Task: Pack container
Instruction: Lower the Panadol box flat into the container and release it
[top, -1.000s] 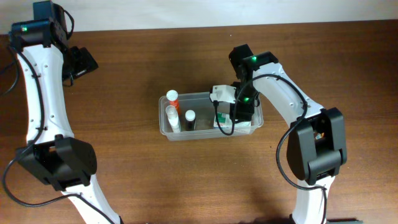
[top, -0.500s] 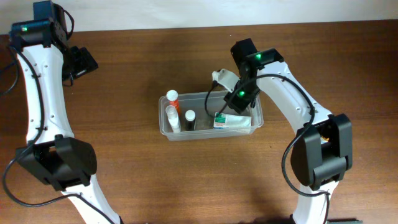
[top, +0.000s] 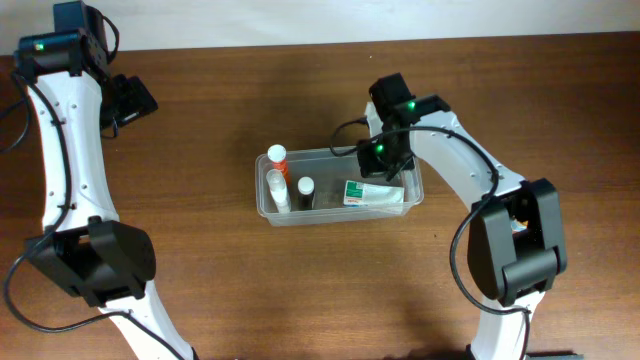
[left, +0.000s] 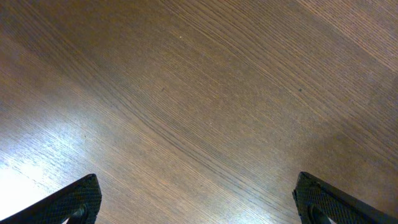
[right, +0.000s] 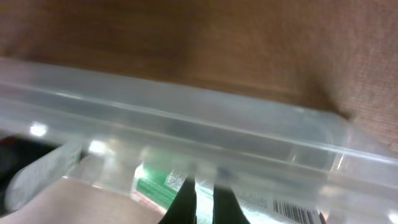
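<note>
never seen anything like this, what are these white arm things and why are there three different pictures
These are two robot arms at a wooden table, each ending in a two-finger claw. The wide picture looks down from above; the other two come from cameras on each wrist. A clear container holds three small bottles and a white-and-green carton. The left claw hangs open over bare wood, far from the container. The right claw is shut above the container's far rim, holding nothing that shows.
</note>
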